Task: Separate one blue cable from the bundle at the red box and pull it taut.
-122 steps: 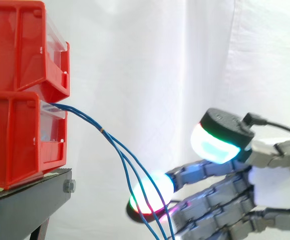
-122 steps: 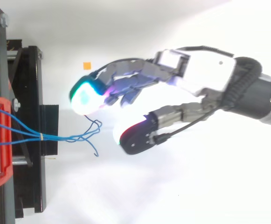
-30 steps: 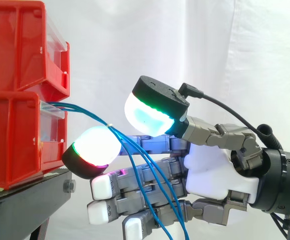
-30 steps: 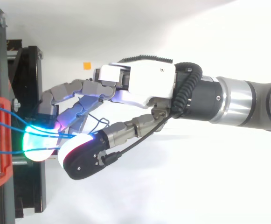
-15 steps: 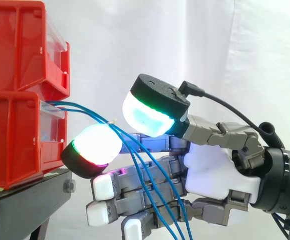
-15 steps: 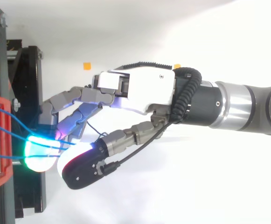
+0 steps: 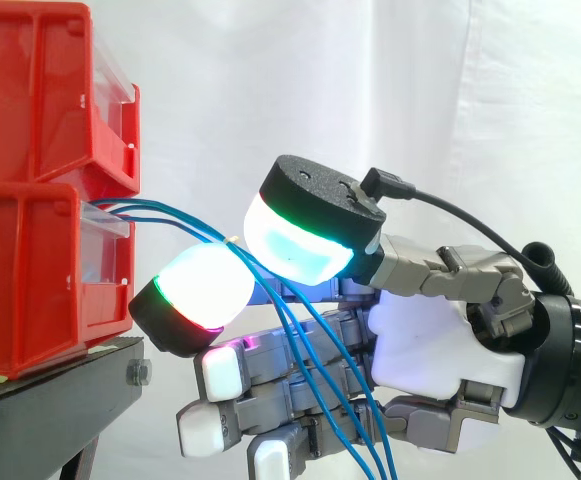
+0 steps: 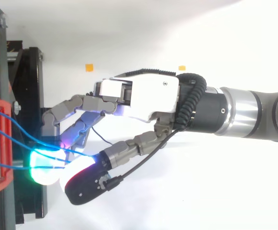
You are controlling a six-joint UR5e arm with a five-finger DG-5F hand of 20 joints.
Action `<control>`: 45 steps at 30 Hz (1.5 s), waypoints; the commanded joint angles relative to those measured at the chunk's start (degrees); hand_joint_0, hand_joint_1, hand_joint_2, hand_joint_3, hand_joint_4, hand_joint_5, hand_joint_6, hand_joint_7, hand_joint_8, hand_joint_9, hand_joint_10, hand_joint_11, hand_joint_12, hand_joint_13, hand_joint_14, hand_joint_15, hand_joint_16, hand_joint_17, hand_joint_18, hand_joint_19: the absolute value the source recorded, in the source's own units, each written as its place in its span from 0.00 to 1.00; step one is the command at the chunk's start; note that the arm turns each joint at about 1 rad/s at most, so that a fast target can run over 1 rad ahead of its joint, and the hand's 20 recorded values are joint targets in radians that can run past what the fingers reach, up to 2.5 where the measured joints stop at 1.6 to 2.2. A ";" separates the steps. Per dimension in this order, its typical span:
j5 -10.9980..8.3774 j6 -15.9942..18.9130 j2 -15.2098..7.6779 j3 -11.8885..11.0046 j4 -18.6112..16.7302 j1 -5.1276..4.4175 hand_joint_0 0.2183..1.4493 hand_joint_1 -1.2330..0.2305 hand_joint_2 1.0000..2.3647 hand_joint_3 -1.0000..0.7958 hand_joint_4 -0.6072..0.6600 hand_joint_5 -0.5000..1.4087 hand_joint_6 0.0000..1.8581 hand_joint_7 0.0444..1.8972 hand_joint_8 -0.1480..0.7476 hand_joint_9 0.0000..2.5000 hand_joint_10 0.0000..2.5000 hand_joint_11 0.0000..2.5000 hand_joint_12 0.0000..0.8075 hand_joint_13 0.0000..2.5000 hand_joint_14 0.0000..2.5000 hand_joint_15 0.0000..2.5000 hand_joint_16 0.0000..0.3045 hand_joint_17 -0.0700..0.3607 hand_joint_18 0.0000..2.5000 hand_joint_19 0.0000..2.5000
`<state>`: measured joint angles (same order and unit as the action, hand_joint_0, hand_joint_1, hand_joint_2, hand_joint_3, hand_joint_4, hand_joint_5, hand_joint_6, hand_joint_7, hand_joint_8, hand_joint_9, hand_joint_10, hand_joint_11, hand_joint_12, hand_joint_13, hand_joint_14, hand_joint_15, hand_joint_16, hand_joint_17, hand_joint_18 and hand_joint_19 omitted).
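Several thin blue cables (image 7: 160,212) leave the front of the lower red bin (image 7: 30,270) and join at a small pale tie. From there they droop across my hand (image 7: 430,340) to the bottom edge. The cyan-green thumb pad (image 7: 295,240) and the white-red fingertip pad (image 7: 200,290) meet just past the tie, with the cables running between them. I cannot tell how many strands are pinched. The other fingers lie fairly straight below. From above, the cables (image 8: 24,134) stretch from the red bin (image 8: 2,189) to my hand (image 8: 148,98).
A second red bin (image 7: 30,90) is stacked on the lower one, both on a black stand (image 7: 60,400) at the left. A white curtain hangs behind. Two small orange markers (image 8: 89,67) lie on the white floor beyond the hand.
Since 4 s ago my hand has risen and come in to the bins, up to the cables. Over the last second it slid sideways and thumb and fingertip pads closed together at the tie.
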<state>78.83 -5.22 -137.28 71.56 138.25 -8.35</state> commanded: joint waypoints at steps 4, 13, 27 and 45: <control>0.01 -0.05 0.00 -0.02 0.00 0.00 0.32 0.44 0.00 0.29 0.77 0.18 0.48 0.62 0.63 0.34 0.00 0.29 0.48 0.32 0.01 0.20 0.16 0.42 0.34 0.24; 0.01 -0.05 0.00 0.07 0.00 0.35 0.31 0.41 0.01 0.39 0.80 0.19 0.48 0.68 0.63 0.36 0.00 0.29 0.48 0.33 0.01 0.21 0.16 0.42 0.35 0.25; 0.01 -0.67 0.00 -0.02 0.00 0.44 0.36 0.27 0.01 0.35 0.77 0.18 0.49 0.65 0.63 0.35 0.01 0.31 0.49 0.34 0.01 0.21 0.17 0.43 0.36 0.25; -0.35 -2.60 0.00 -0.02 0.26 0.44 0.32 0.35 0.01 0.48 0.78 0.19 0.48 0.66 0.65 0.36 0.00 0.31 0.51 0.34 0.01 0.21 0.17 0.44 0.37 0.25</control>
<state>78.55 -7.41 -137.28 71.57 138.39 -7.87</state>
